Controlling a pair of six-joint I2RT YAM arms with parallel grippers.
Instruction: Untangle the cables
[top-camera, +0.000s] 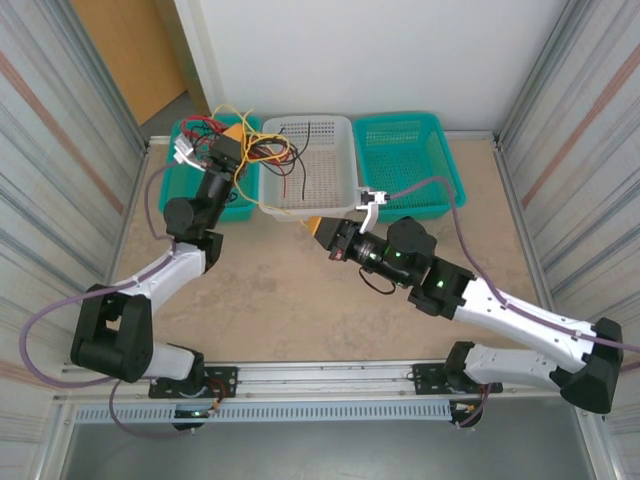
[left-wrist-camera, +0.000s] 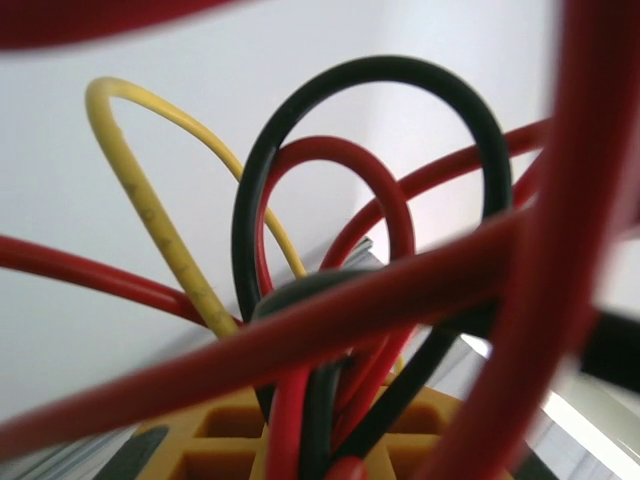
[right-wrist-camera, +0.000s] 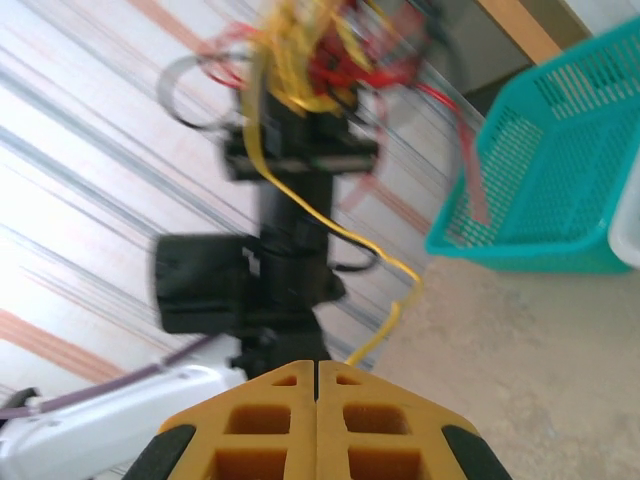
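Left gripper (top-camera: 228, 148) clamped on cables (top-camera: 264, 146), tangle held up over left edge of white basket (top-camera: 300, 208). Right gripper (right-wrist-camera: 318, 400) pressed together on yellow strand. Expect light, springy, slippery strands (loops spring back); you should keep pinching yellow strand (right-wrist-camera: 385, 328) low, near dangling end.

Two teal baskets (top-camera: 400, 165), one white basket (top-camera: 330, 160), two arms (top-camera: 170, 270), one tangle of cables (top-camera: 262, 140); strands uncountable.
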